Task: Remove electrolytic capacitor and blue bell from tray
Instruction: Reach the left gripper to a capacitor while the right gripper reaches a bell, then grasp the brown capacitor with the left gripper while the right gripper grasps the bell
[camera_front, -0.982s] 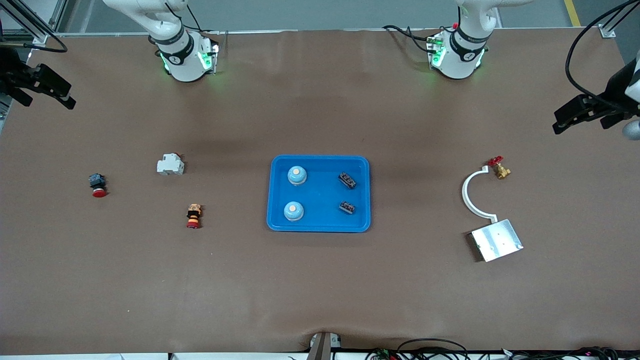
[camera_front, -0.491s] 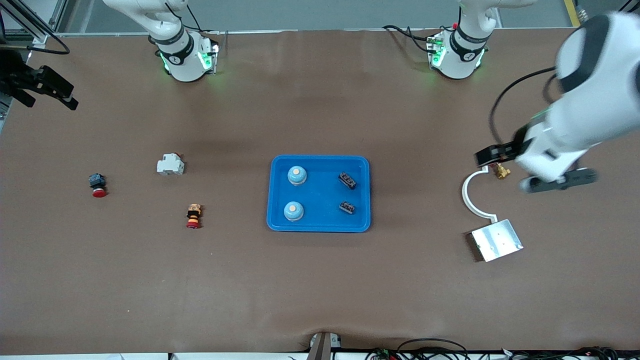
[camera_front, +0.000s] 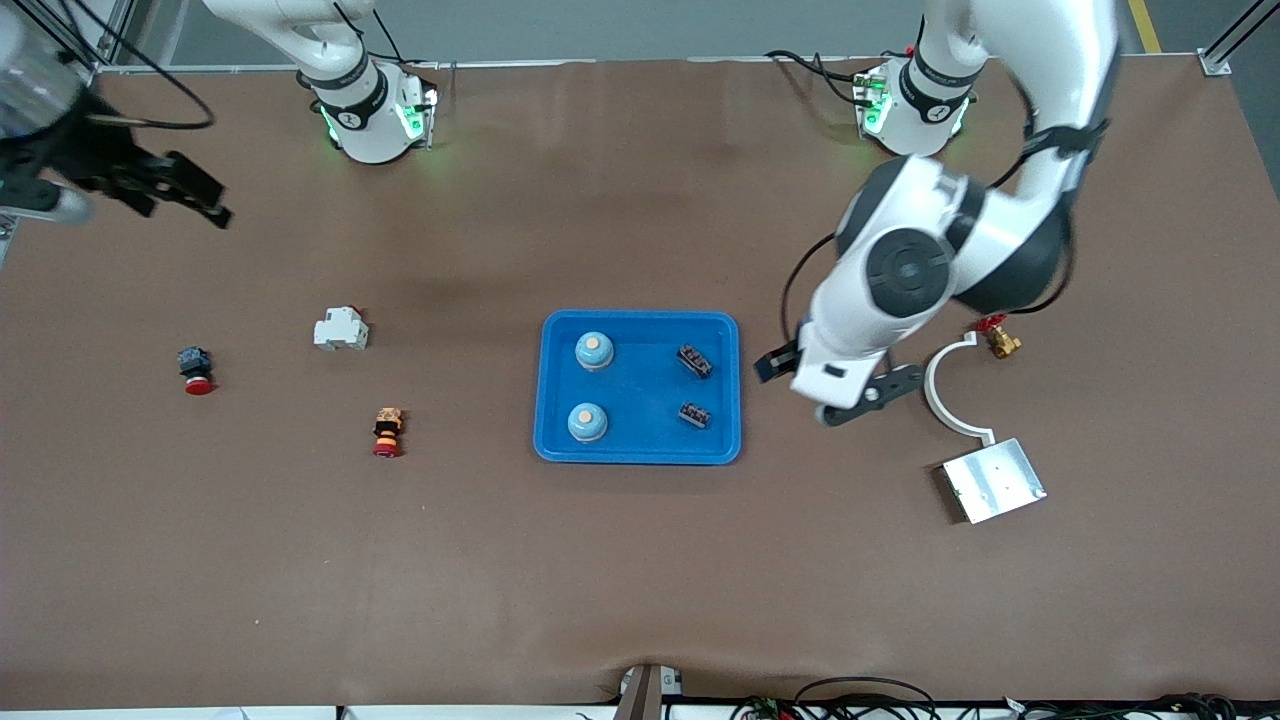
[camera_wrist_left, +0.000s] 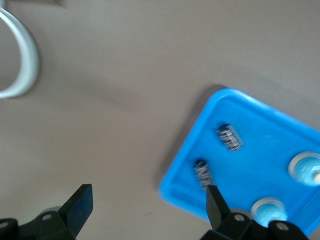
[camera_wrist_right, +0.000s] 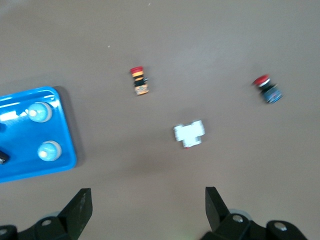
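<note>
Three switches (camera_front: 341, 329) beside blue tray (camera_front: 638, 452)

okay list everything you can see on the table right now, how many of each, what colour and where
tray: 1, blue, middle of the table
bells: 2, pale blue with a light button, in the tray toward the right arm's end
capacitors: 2, black, in the tray toward the left arm's end
white module: 1, white, on the table toward the right arm's end
push button: 1, dark body with red cap, nearest the right arm's end
stacked button: 1, red, orange and black, nearer the front camera than the white module
curved bracket: 1, white, toward the left arm's end
brass valve: 1, brass with red handle, beside the bracket's end
metal plate: 1, silver, nearer the front camera than the bracket
left hand: open, empty, over the table beside the tray
right hand: open, empty, over the right arm's end of the table
</note>
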